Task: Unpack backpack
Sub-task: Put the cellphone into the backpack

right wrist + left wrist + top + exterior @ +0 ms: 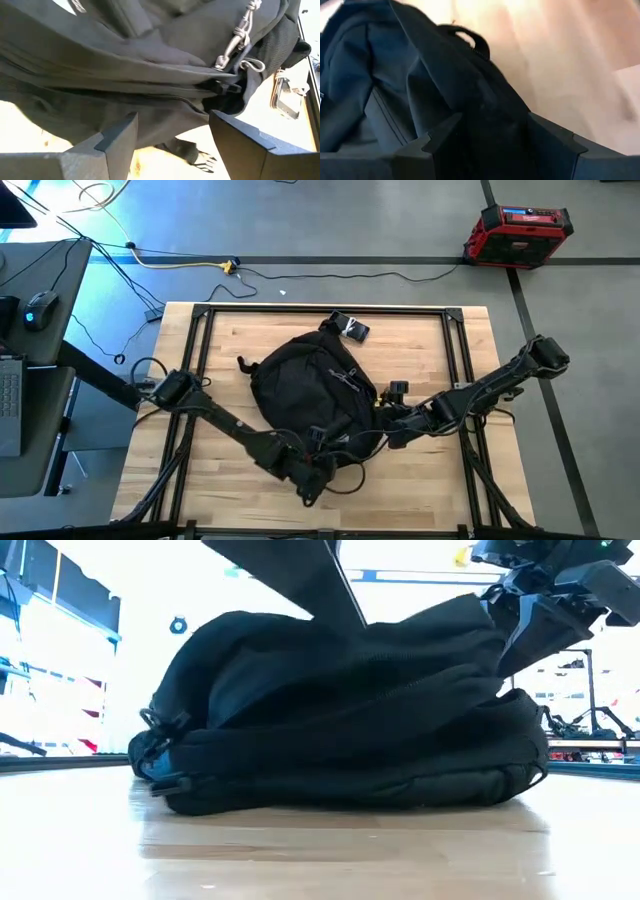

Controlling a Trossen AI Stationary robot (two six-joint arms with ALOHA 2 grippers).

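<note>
While lying flat at the middle of the wooden bench (240, 350), black backpack (305, 385) flanked by left tool (492, 145), spread wide astride dark fabric at the near edge, and right tool (172, 135), parted beside the zipper (222, 87), gripping nothing.

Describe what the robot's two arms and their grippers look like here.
Both arms are dark, near-black jointed links with black cables running along them. The left gripper and the right gripper each end in two flat, angular dark fingers with stepped, notched inner edges. In the high view the bulky joint housings look boxy, and only small coloured markings are visible on them.
</note>
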